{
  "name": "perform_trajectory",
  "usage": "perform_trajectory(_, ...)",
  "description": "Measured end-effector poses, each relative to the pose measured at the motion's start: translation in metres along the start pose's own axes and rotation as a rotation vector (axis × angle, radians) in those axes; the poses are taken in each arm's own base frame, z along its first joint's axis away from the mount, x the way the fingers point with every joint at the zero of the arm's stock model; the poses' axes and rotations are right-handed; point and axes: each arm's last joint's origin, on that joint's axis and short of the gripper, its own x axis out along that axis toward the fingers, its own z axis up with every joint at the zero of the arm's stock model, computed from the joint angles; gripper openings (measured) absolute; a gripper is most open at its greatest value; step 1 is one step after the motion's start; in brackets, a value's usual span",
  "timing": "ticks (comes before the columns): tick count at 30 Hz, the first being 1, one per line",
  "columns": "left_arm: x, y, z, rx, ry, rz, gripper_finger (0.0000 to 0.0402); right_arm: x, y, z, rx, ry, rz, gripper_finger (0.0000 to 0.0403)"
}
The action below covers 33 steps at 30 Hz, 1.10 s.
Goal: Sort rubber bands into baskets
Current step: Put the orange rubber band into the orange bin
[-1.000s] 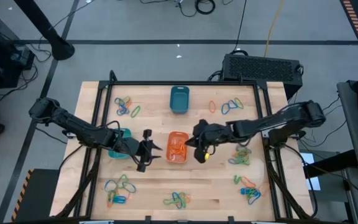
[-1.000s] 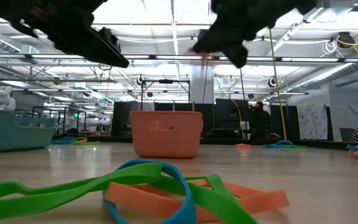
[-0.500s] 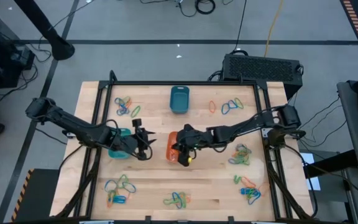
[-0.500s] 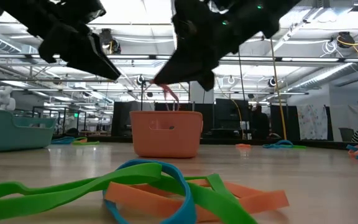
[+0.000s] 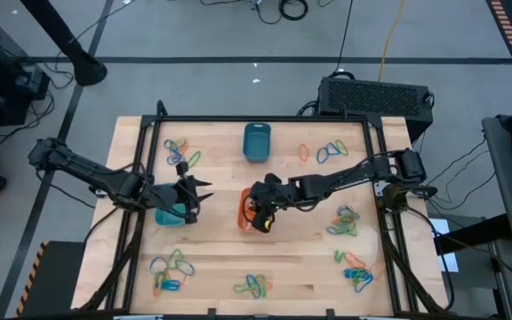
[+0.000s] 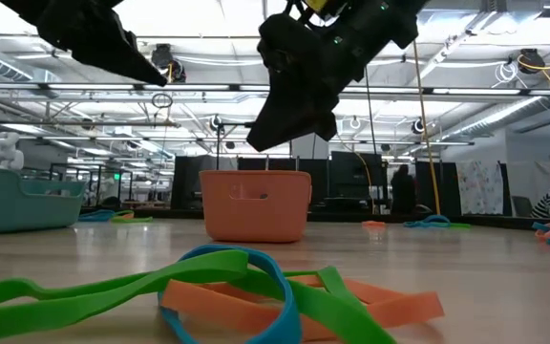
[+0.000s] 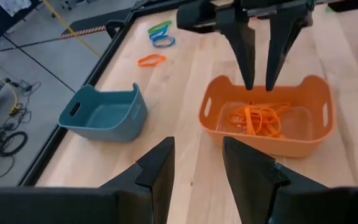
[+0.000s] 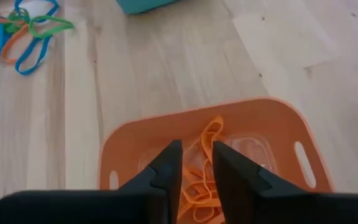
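— Orange bands [image 8: 205,163]?
— Heaped inside the orange basket [image 8: 126,140], mid-table.
— Right gripper [image 7: 258,84]?
— Directly above that basket, fingers slightly parted, gripping nothing.
— Left gripper [image 7: 197,163]?
— Spread and empty, over the turquoise basket [image 5: 169,216], facing the orange one.
— Teal basket [image 5: 257,141]?
— At the far edge, apart.

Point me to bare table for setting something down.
Free: wood between the dark teal basket and the orange basket; also the front strip between band piles and. Crowded: the middle, with both grippers there.

Smooth plastic orange basket [image 7: 266,118]; pale wood-grain table [image 8: 185,68], matt.
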Motion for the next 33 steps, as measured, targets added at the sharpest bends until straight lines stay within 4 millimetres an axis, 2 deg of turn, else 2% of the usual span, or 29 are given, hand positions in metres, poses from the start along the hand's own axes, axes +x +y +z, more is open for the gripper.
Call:
perform_trajectory(11, 0.000, 0.000, 0.000, 0.007, -0.001, 0.000, 0.0144, 0.000, -0.001, 0.000, -0.013, 0.004, -0.003, 0.0161)
perform_trajectory(18, 0.000, 0.000, 0.000, 0.009, 0.000, 0.000, 0.0144, -0.003, 0.000, 0.004, -0.044, 0.034, -0.005, 0.0185)
perform_trajectory(23, 0.000, 0.000, 0.001, 0.005, -0.005, -0.013, 0.0144, -0.020, 0.007, 0.018, -0.046, 0.151, -0.025, 0.0187)
perform_trajectory(27, 0.000, -0.003, 0.004, 0.007, -0.032, -0.087, 0.0144, -0.039, 0.021, 0.026, 0.001, 0.265, 0.002, 0.0187)
perform_trajectory(33, 0.003, -0.009, 0.004, 0.053, -0.138, -0.236, 0.0144, -0.063, 0.049, 0.009, 0.088, 0.536, 0.093, 0.0187)
